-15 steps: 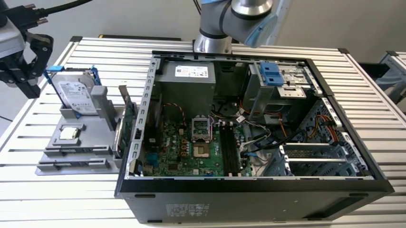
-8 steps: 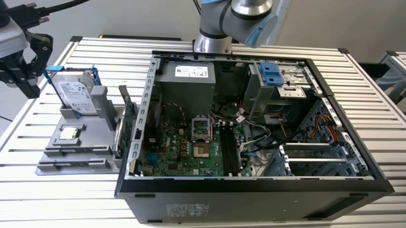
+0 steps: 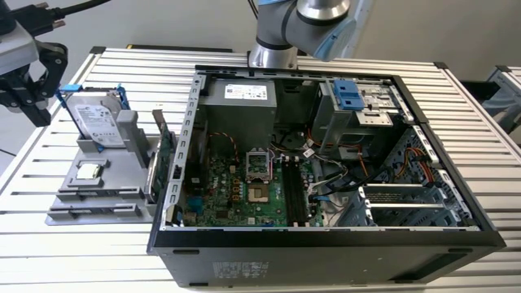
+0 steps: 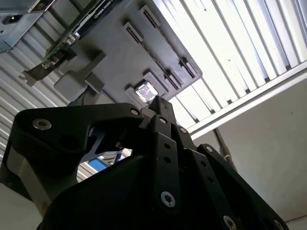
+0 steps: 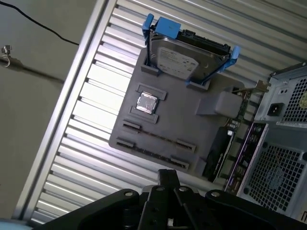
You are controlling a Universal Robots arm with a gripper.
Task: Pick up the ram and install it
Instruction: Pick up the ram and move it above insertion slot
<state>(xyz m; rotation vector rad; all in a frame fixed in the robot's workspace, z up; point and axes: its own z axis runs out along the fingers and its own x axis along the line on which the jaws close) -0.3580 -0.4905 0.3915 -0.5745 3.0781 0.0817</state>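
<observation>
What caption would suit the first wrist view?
Gray tray on the slatted table, holding a blue-railed hard drive and a square chip, beside the computer case.

The arm [image 3: 303,24] rises at the desk's [image 3: 82,256] far edge. Its black hand [image 3: 33,107] hangs over the edge on the exterior view's left, fingers [image 5: 168,178] together and empty.
</observation>
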